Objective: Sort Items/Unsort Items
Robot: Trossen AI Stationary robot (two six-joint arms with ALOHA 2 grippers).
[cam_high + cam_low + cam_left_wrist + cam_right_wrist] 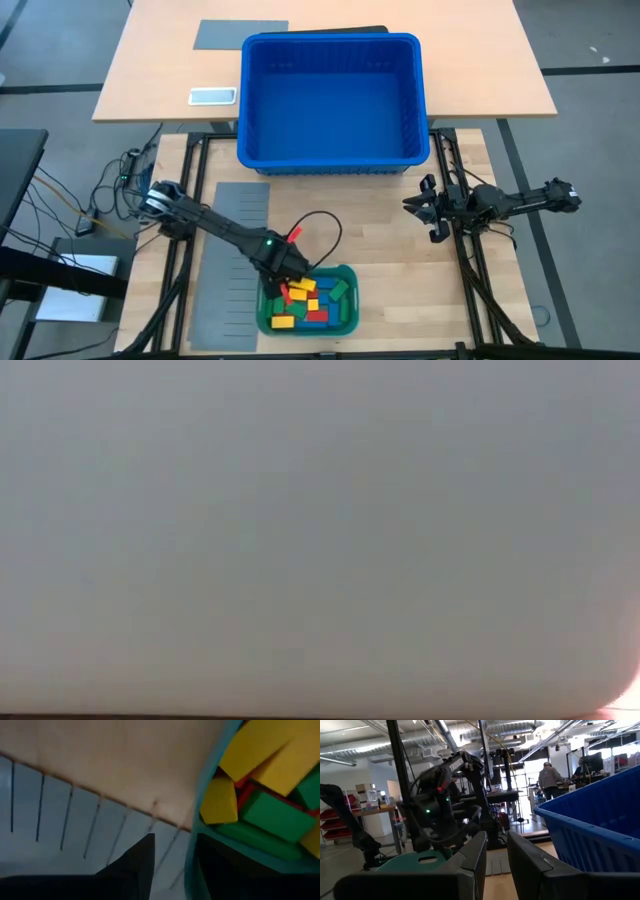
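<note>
- Teal-green tray (350, 322) near the front of the surface is packed with blocks (308, 303) in red, yellow, green and blue, all mixed in 1 heap, no colour groups that I can spot.
- The grey slotted sheet (228, 262) just beside the tray looks bare, and so does the big blue bin (332, 97) further back. So I'd say the sorting has barely got going, or the unsorting is about finished. Can't call which from here.
- Left gripper (290, 264) is down at the tray's back corner on the sheet side. In its wrist view the 2 fingers (136, 865) stand a modest gap apart with the tray's rim between them, 1 outside over the sheet, 1 inside. No block held.
- Right gripper (432, 208) waits off to the side in front of the bin, fingers (470, 857) close together with a thin gap, holding nothing.
- Low view is blank grey, no help.
- Left to do: pretty much every block, if sorting is the plan.
</note>
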